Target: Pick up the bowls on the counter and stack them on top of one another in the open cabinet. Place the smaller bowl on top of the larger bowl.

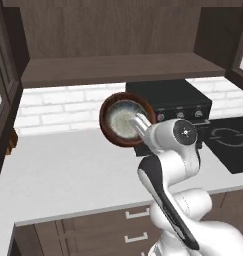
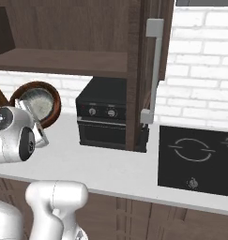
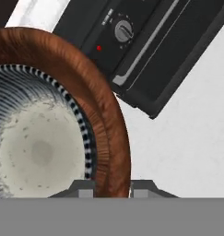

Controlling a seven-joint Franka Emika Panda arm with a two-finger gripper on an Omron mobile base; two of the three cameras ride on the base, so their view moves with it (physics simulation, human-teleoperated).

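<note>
Above the counter (image 1: 58, 165), the hand (image 3: 112, 188) pinches the brown bowl's (image 1: 109, 131) rim, where the grey bowl (image 1: 124, 120) nested inside could slide out if tilted toward the cabinet shelf (image 1: 118, 67).

Black oven (image 1: 169, 102) on white counter (image 1: 63, 170)

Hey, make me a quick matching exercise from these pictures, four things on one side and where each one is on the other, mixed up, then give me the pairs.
Things:
1. smaller bowl
2. larger bowl
3. toaster oven
4. cooktop

Places:
A. set into the counter, right end
B. clamped at its rim by the fingers
C. nested inside another bowl
D. standing on the counter, under the open cabinet

Pairs: 1-C, 2-B, 3-D, 4-A
</note>
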